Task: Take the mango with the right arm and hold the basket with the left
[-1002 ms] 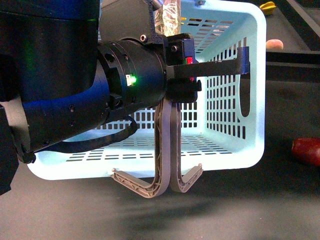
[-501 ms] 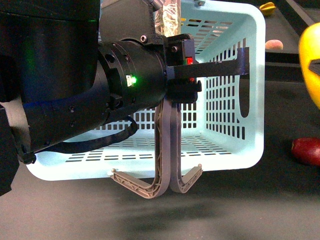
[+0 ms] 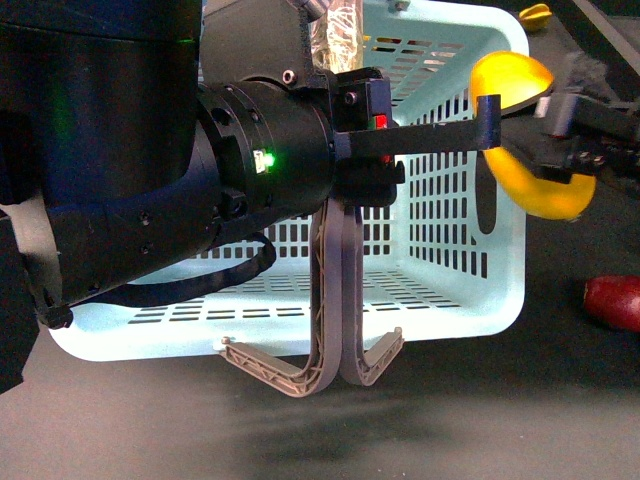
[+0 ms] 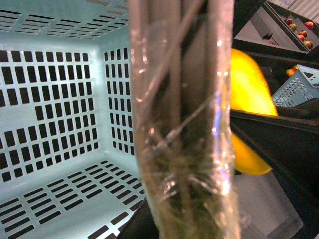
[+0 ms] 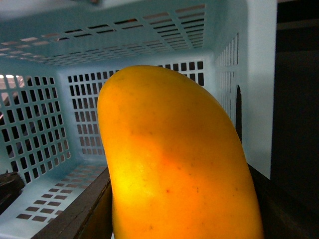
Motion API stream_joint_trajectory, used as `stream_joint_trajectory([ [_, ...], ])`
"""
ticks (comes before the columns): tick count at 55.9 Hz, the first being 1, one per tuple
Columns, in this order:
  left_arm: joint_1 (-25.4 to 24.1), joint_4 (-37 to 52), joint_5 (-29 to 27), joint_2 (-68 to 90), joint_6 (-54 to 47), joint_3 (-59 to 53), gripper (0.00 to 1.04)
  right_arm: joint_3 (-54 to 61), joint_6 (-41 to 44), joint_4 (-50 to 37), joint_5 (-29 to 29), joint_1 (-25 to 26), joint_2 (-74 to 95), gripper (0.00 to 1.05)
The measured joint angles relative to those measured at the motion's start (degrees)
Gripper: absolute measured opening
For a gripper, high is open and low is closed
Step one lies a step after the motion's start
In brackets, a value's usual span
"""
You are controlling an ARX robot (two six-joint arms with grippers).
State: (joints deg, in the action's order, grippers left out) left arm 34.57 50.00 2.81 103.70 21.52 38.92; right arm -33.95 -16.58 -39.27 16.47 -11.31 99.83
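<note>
The pale turquoise basket (image 3: 512, 250) hangs tilted in front of me, its two grey-brown handles (image 3: 335, 300) pressed together. My bulky left gripper (image 3: 365, 150) is shut on them. Close up in the left wrist view, the glossy handles (image 4: 182, 124) fill the middle, with the basket's slotted inside (image 4: 60, 99) behind. The yellow mango (image 3: 545, 195) sits at the basket's right rim, held in my shut right gripper (image 3: 575, 140). In the right wrist view the mango (image 5: 174, 164) fills the frame between the dark fingers (image 5: 84, 209), and the basket's inside (image 5: 45, 124) lies beyond.
A dark red fruit (image 3: 615, 300) lies on the dark table at the right. A small yellow fruit (image 3: 535, 13) shows at the far back right. The left wrist view shows another turquoise basket (image 4: 299, 89) and a bin of small red fruits (image 4: 299, 25).
The right gripper came in from the right with the mango and moved left up to the basket's right rim. The left arm, handles and basket have stayed put.
</note>
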Motion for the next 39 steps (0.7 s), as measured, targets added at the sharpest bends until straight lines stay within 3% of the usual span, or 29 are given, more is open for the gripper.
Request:
stream_joint_trajectory([
  [10, 0.0, 0.0, 0.0, 0.0, 0.0, 0.0, 0.06, -4.13, 0.02, 0.02, -2.12, -2.62, 5.51, 0.64],
  [24, 0.0, 0.0, 0.0, 0.0, 0.02, 0.0, 0.06, -4.37, -0.98, -2.25, -0.85, -3.1, 4.35, 0.99],
  [39, 0.09, -0.46, 0.02, -0.02, 0.63, -0.04, 0.06, 0.02, -1.2, -1.92, 1.77, 0.24, -4.39, 0.97],
])
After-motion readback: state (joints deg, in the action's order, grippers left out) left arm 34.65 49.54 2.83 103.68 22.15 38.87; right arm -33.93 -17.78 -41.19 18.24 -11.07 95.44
